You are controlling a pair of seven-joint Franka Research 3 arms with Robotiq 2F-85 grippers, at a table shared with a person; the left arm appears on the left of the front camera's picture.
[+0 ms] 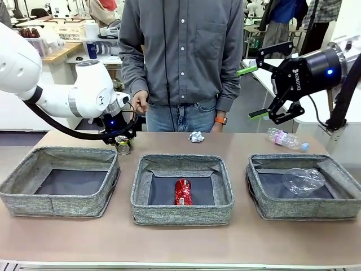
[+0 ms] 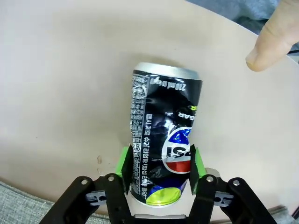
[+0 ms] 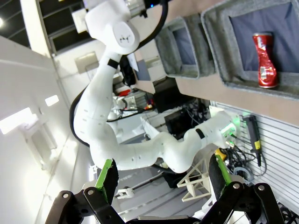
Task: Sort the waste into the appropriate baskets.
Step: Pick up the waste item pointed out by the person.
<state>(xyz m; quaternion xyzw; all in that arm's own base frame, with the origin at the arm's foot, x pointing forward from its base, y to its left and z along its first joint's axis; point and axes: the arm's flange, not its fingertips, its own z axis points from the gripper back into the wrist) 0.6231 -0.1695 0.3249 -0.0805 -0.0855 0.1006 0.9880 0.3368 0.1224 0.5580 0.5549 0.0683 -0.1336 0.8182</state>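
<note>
- Dark drink can [image 2: 163, 135], on its side on the table [image 1: 180, 243], just behind the far right corner of the left basket [image 1: 34, 197].
- Clamped near one end by the left gripper [image 2: 159, 164], green pads [image 2: 123, 164] pressed against opposite sides, most of the body sticking out beyond the fingertips.
- Dented and creased along the wall, so probably empty: light, thin-skinned, easy to crush further under a hard squeeze.
- Smooth printed metal, likely slippery; best held across the round body as here, with moderate force, rather than by the rims.
- Off-centre hold, so some droop or swing possible on lifting, though little given the likely low weight.
- A person's finger [image 2: 271, 42] close by beyond the can, not touching it.
- Right gripper [image 1: 252, 92] raised over the table's right side, jaws wide apart, holding nothing.
- Probably bound for the middle basket [image 1: 180, 213], next to the red can [image 1: 183, 192] lying on its dark bottom.
</note>
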